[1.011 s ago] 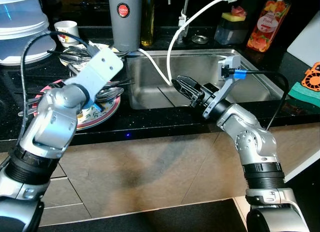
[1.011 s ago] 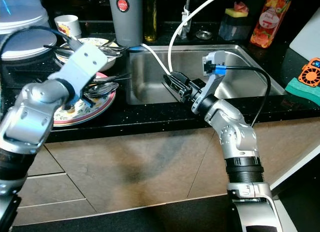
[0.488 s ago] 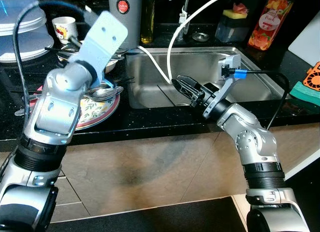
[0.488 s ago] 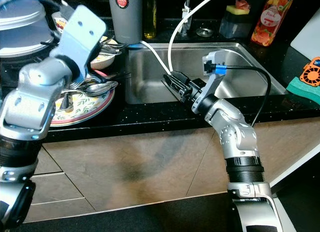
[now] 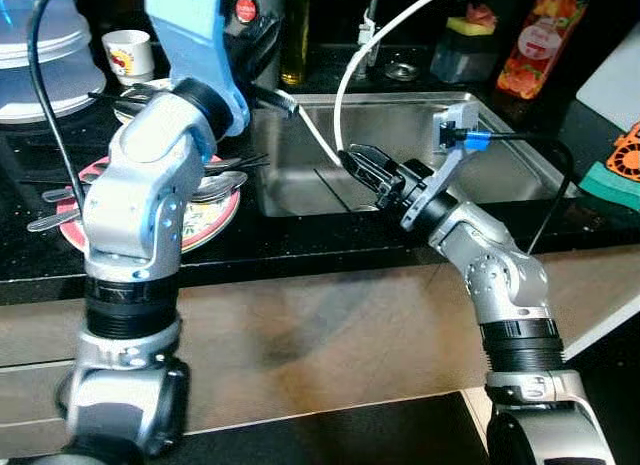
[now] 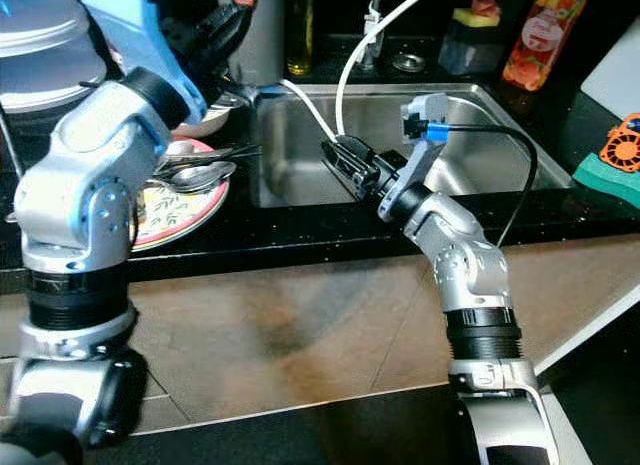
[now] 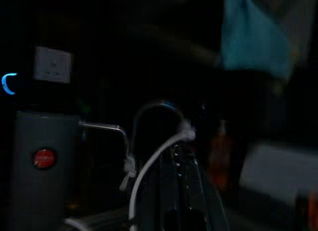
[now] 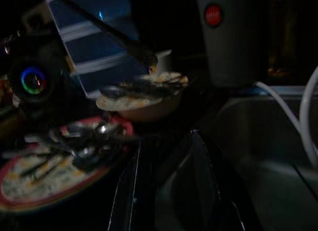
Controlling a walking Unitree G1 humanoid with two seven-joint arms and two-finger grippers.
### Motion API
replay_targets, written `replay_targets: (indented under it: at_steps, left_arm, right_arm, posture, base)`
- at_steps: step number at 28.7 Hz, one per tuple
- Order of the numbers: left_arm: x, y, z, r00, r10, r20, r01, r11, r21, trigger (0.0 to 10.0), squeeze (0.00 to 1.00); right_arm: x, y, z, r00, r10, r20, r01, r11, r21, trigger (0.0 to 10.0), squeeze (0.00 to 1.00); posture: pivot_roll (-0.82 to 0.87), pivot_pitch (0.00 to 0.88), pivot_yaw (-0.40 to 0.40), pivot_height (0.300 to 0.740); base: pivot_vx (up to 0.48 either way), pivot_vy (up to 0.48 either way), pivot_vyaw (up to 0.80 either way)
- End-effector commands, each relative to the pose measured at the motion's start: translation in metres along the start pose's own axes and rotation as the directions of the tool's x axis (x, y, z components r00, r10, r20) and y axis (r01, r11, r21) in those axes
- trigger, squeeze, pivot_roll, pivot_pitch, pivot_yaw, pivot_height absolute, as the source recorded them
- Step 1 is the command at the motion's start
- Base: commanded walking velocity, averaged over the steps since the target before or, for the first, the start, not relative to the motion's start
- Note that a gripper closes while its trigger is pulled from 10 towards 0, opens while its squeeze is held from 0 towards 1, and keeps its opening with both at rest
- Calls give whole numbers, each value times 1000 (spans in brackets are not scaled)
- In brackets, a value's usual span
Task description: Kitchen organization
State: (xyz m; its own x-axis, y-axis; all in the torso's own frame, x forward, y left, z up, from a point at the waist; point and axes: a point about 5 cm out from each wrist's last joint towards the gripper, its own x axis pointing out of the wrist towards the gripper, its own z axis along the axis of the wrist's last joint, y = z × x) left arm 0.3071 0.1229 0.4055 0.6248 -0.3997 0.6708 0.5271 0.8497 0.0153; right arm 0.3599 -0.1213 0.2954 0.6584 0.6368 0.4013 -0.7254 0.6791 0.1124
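Observation:
A floral plate with a red rim (image 5: 208, 220) lies on the black counter left of the sink, with several spoons and forks (image 5: 218, 185) piled on it. Behind it is a bowl (image 8: 141, 102) holding more cutlery. My left gripper (image 5: 258, 35) is raised high in front of the grey canister (image 6: 265, 45). Its fingers (image 7: 177, 156) look shut, and I cannot tell whether they hold anything. My right gripper (image 5: 354, 161) hovers open over the sink's near left corner, pointing toward the plate, with nothing between its fingers (image 8: 131, 191).
The steel sink (image 5: 410, 135) has a white hose (image 5: 345, 80) looping into it. A small cup (image 5: 128, 53) and stacked white containers (image 5: 40, 55) stand at the back left. A soap bottle (image 5: 535, 45) and a green sponge (image 5: 610, 185) are at the right.
My left arm has swung up from just above the plate of cutlery to high in front of the canister. The right arm has barely moved.

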Motion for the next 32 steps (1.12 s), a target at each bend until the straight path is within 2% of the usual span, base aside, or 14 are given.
replay_targets:
  at_steps: [1,5,6,7,8,11,14,16,19,21,22,26,29,32]
  left_arm:
    - [-5,11,0,998,39,48,-35,996,-86,0,0]
    - [-11,25,0,993,94,73,-81,983,-167,0,0]
    - [-14,33,2,986,132,97,-112,974,-195,0,0]
    - [-16,40,7,977,169,131,-132,958,-254,0,0]
    - [-16,40,7,977,169,131,-132,958,-254,0,0]
    - [-23,53,11,965,210,155,-142,921,-364,0,0]
    - [-25,55,10,967,205,153,-130,910,-393,0,0]
    - [-29,57,8,965,204,162,-108,880,-463,0,0]
    - [-30,57,8,964,207,168,-103,871,-481,0,0]
    - [-31,57,5,964,211,162,-105,861,-498,0,0]
    - [-31,57,3,964,215,156,-109,857,-504,0,0]
    - [-31,54,1,966,207,157,-91,836,-542,0,0]
    - [-30,53,1,966,205,156,-87,830,-551,0,0]
    - [-29,47,-2,978,156,135,-45,802,-596,0,0]
  right_arm:
    - [2,1,7,998,-18,54,18,1000,6,10000,0]
    - [5,3,8,994,-49,93,45,998,45,10000,0]
    - [7,4,9,992,-62,109,54,996,69,10000,208]
    - [9,5,10,987,-86,138,71,991,117,10000,1000]
    - [9,5,10,987,-86,138,71,991,117,10000,1000]
    - [13,7,15,976,-120,182,92,984,155,10000,1000]
    - [14,8,17,974,-122,191,91,982,166,10000,1000]
    - [19,15,17,973,-109,204,61,971,229,10000,1000]
    - [21,19,16,974,-101,205,45,964,261,10000,1000]
    - [25,30,14,978,-67,199,-4,941,340,10000,1000]
    - [27,36,12,979,-47,196,-27,932,361,10000,0]
    - [32,50,8,981,-24,194,-65,898,436,10000,0]
    - [32,51,8,980,-26,196,-65,893,445,10000,0]
    - [34,54,7,979,-43,200,-58,878,476,10000,0]
  posture:
    - [-22,143,-50,740]
    - [-25,146,-48,740]
    - [-25,147,-44,740]
    - [-24,146,-40,740]
    - [-24,146,-40,740]
    - [-16,147,-33,740]
    - [-16,147,-32,740]
    - [-13,146,-30,740]
    - [-13,147,-30,740]
    - [-13,145,-30,740]
    - [-12,145,-29,740]
    - [-8,140,-28,740]
    - [-8,140,-28,740]
    - [-4,136,-22,740]
  base:
    - [0,0,0]
    - [0,0,0]
    - [0,0,0]
    - [0,0,0]
    - [0,0,0]
    - [0,0,0]
    - [0,0,0]
    - [0,0,0]
    - [0,0,0]
    - [0,0,0]
    - [0,0,0]
    - [0,0,0]
    - [0,0,0]
    - [0,0,0]
